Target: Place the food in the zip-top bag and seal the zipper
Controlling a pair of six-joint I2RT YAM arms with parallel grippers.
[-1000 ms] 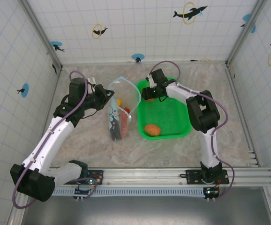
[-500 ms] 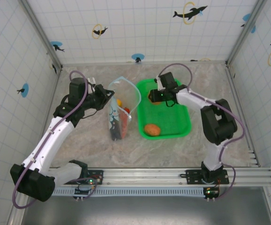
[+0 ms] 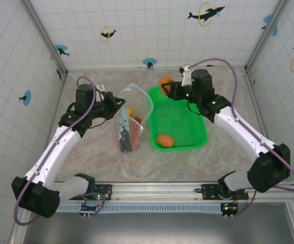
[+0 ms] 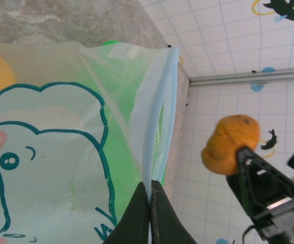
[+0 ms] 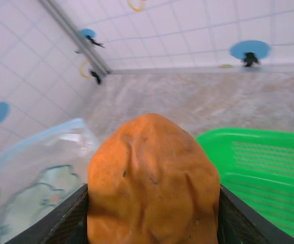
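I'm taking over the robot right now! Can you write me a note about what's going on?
The left gripper is shut, pinching the zip-top bag by its zipper edge, so the mouth stands open.
The right gripper is closed on an orange food piece, lifted near the far corner of the green basket.
Done: a yellow piece and a red piece are in the bag, maybe more.
Left to do: drop the held piece in, fetch the other orange piece from the basket, then seal the zipper.
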